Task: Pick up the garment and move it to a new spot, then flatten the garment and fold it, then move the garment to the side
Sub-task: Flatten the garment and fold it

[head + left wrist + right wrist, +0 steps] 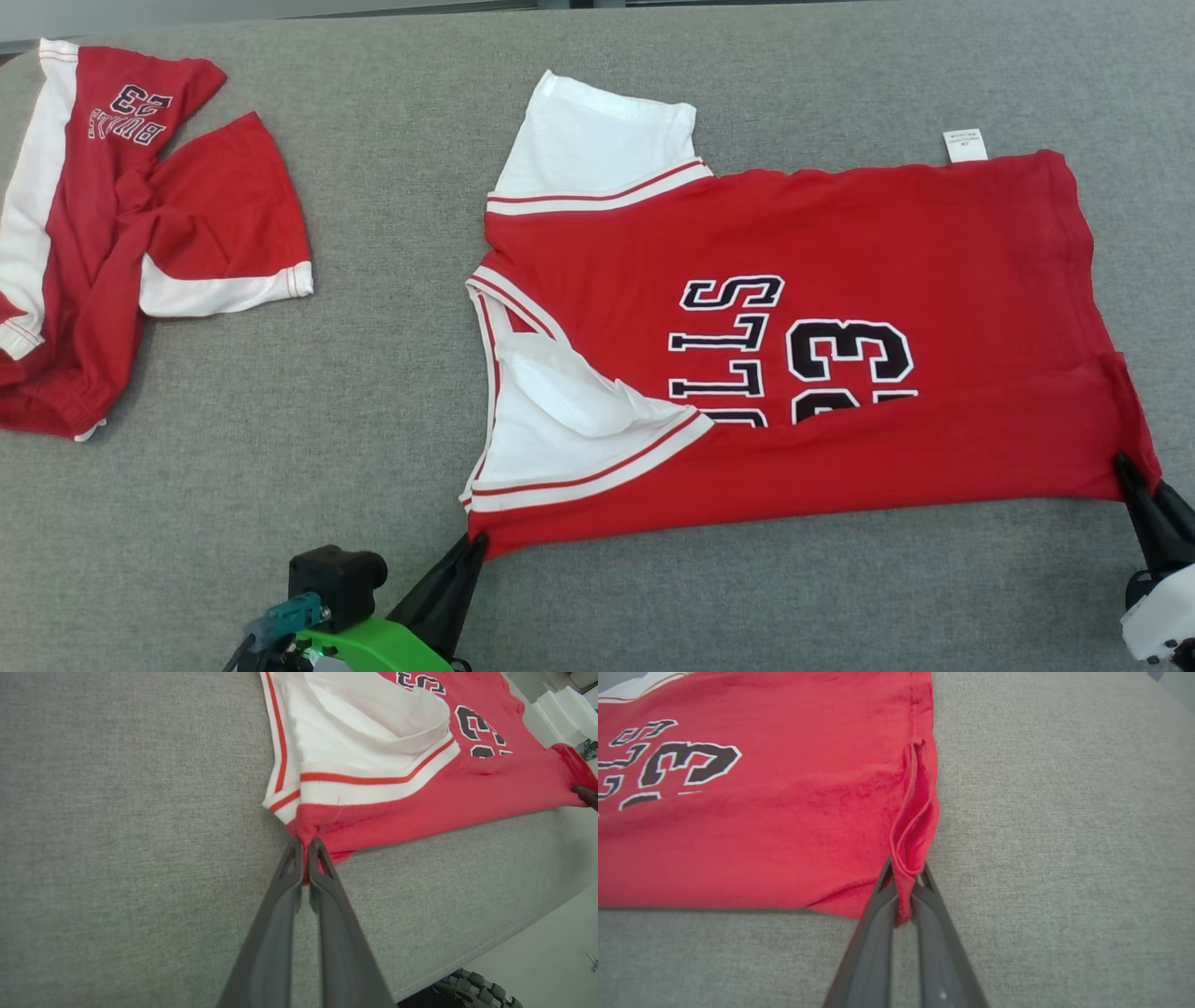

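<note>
Red jersey (840, 243) lies spread on the grey bench (373, 392), near edge folded over its lettering; my left hand (303, 847) is clamped tight on the near shoulder-end corner, my right hand (906, 877) on the near hem corner.

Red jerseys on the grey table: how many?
2. The spread jersey lies centre-right, near corners pinched by the left gripper and right gripper. The crumpled jersey sits far left, partly cut off by the frame.

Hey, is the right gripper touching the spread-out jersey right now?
Touching. The right wrist view shows the right gripper shut on the jersey at its hem corner, with red cloth pinched in its jaws.
</note>
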